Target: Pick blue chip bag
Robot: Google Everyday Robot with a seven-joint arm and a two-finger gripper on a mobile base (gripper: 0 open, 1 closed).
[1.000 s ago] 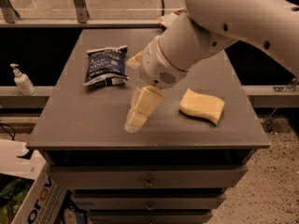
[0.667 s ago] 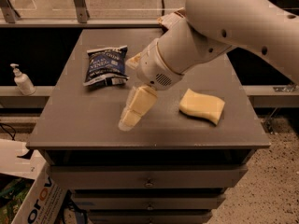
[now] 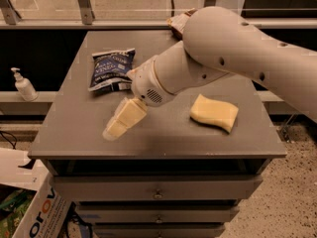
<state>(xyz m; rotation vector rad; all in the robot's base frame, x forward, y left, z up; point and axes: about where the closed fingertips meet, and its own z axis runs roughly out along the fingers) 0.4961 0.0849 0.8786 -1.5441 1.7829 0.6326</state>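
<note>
The blue chip bag (image 3: 111, 69) lies flat on the far left part of the grey table top (image 3: 163, 138), dark navy with white lettering and white crimped ends. My gripper (image 3: 123, 120) hangs from the big white arm (image 3: 223, 48) and points down and to the left. It hovers over the table in front of the bag, a short way nearer the front edge, and holds nothing that I can see.
A pale yellow sponge (image 3: 214, 113) lies on the right of the table. A brown-and-white bag (image 3: 178, 20) peeks out behind the arm at the back. A soap dispenser (image 3: 23, 85) stands on a ledge to the left. A cardboard box (image 3: 34, 217) sits on the floor at lower left.
The gripper has swung to the left and a little toward the front edge of the table. The bag and the sponge have not moved.
</note>
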